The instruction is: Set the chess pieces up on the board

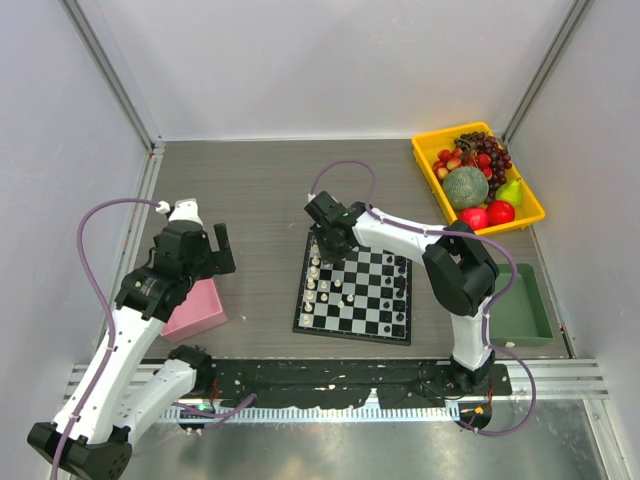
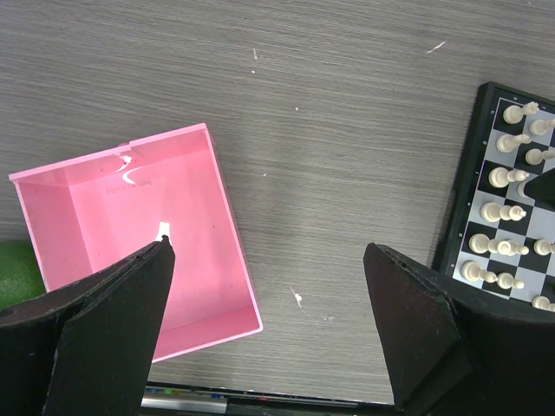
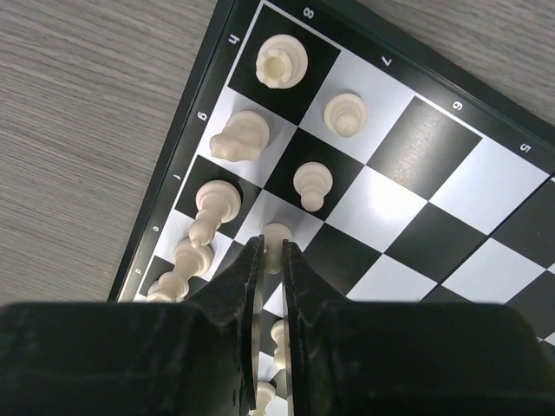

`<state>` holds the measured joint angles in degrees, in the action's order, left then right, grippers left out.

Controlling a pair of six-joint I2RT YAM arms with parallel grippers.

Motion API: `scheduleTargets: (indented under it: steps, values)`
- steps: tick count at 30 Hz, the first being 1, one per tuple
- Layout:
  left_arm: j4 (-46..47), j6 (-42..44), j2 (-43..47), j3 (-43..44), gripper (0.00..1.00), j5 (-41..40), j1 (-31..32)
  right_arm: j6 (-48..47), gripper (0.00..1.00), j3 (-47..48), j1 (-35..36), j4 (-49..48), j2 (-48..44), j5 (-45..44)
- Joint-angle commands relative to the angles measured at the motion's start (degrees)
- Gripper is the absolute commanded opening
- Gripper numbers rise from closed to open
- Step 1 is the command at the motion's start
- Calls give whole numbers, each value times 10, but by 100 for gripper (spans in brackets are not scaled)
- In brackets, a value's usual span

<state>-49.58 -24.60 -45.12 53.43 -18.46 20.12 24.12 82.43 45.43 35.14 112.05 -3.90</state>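
The checkered board [image 1: 355, 290] lies mid-table; its left edge also shows in the left wrist view [image 2: 473, 173]. Several white pieces [image 1: 318, 280] stand along its left columns and black pieces [image 1: 400, 290] along its right side. My right gripper [image 3: 271, 247] is low over the board's far left corner, shut on a white pawn [image 3: 277, 234] that stands on a white square beside a white bishop [image 3: 211, 208]. A rook [image 3: 281, 61], a knight [image 3: 236, 139] and two pawns stand beyond it. My left gripper [image 2: 269, 295] is open and empty, above bare table between the pink box [image 2: 139, 234] and the board.
The pink box is empty. A yellow tray of fruit [image 1: 478, 180] stands at the far right. A green bin [image 1: 520, 305] sits right of the board. A green object [image 2: 16, 269] shows left of the pink box.
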Motion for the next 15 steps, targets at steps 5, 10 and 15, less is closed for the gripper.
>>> scheduleTargets:
  steps: [5, 10, 15]
  values:
    - [16, 6, 4, 4, 99, -9, -3, -5, 18, 26, 3, -9, 0, 11]
    - [15, 7, 5, 2, 99, -8, -3, -8, 31, 22, 3, -4, -24, 3]
    - [16, 6, 6, 2, 99, -8, -3, -14, 38, 12, 3, 9, -67, -5]
